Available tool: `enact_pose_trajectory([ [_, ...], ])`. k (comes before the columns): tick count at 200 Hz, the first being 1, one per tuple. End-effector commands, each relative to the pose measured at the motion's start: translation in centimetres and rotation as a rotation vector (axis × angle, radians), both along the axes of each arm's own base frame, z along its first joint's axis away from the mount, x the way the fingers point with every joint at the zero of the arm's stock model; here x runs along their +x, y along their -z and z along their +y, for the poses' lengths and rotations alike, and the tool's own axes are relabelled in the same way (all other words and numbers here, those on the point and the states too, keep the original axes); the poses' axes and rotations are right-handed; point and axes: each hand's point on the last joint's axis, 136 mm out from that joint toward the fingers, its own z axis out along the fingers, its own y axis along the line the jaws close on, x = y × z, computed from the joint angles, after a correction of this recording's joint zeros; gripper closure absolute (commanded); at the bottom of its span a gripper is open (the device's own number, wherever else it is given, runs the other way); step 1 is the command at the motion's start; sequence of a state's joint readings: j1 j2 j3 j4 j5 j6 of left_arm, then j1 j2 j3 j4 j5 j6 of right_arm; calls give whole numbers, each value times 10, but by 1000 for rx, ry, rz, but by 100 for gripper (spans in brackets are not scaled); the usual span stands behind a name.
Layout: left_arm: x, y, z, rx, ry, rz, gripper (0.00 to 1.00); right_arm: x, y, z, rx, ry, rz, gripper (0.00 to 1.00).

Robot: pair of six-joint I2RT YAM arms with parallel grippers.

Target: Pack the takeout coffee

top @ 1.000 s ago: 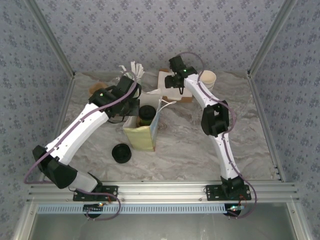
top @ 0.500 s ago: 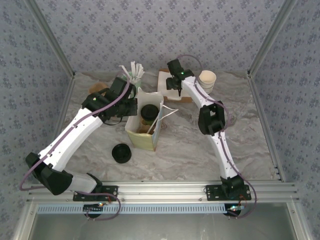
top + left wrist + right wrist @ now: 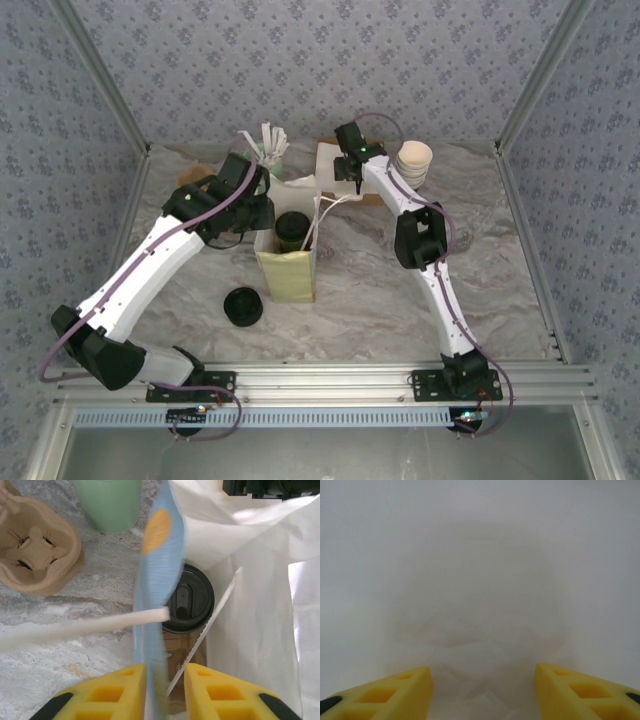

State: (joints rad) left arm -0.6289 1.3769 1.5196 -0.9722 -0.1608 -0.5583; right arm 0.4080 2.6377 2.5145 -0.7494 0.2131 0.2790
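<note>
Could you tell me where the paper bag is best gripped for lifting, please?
Probably the white handle loop arching above the right rim of the paper bag, approached from above. The bag stands upright, mouth open, with the takeout coffee upright inside. A pull on the handle should keep it level, whereas its thin walls would likely buckle.

Body of takeout coffee hidden inside paper bag; bag edge blurred.
</note>
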Motion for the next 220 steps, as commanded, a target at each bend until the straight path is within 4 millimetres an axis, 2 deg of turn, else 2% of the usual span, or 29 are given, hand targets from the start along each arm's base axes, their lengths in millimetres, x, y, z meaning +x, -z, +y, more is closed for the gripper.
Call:
enact_pose_trajectory([
  [1, 1, -20, -2, -40, 11, -42, 66, 9, 0, 0, 13, 9, -24, 51],
  [35, 1, -28, -1, -41, 14, -61, 61, 10, 1, 2, 27, 0, -23, 64],
  [113, -3, -34, 3, -41, 21, -75, 59, 9, 15, 4, 22, -4, -5, 63],
  [148, -4, -34, 2, -41, 28, -74, 59, 8, 18, 2, -16, 0, -7, 69],
  [165, -5, -33, 3, -38, 29, -73, 58, 8, 12, 2, -19, -1, -17, 80],
  [194, -4, -31, 1, -39, 32, -67, 57, 8, -9, 6, -9, -9, -47, 82],
  [220, -4, -30, 0, -42, 35, -65, 57, 7, -37, 8, 8, -18, -82, 85],
])
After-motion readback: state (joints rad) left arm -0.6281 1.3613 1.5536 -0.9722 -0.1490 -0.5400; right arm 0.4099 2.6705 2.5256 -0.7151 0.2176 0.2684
